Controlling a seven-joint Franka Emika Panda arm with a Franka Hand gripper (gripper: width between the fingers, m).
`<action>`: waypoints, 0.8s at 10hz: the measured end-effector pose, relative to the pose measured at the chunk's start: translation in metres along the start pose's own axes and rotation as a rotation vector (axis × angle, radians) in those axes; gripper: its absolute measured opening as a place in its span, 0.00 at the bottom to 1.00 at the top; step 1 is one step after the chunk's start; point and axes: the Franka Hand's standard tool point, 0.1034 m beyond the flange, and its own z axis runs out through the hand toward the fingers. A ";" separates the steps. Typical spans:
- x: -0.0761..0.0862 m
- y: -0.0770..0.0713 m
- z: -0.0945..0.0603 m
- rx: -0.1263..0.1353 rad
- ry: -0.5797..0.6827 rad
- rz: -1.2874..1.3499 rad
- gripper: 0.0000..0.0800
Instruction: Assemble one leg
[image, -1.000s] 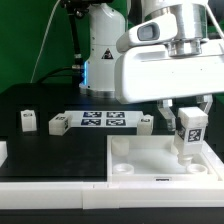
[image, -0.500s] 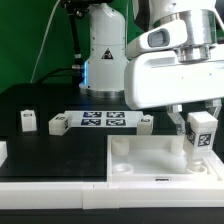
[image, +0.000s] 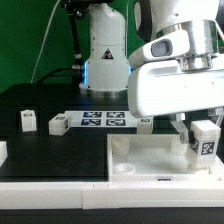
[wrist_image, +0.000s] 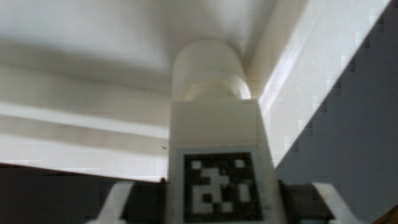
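My hand (image: 204, 127) grips the leg (image: 207, 143) over the white panel (image: 150, 158), near the desk's (image: 45, 150) edge at the exterior view's right. Risk: any tilt could jam the leg against the panel's rim.

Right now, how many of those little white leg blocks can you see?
4. One leg is gripped in the claw; two legs stand at the exterior view's left; one leg sits at the marker board's other end. The arm may hide others.
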 end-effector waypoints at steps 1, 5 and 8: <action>0.000 0.000 0.001 -0.004 0.018 -0.001 0.36; -0.001 0.002 0.000 -0.013 0.047 -0.013 0.36; -0.001 0.002 0.001 -0.013 0.047 -0.013 0.70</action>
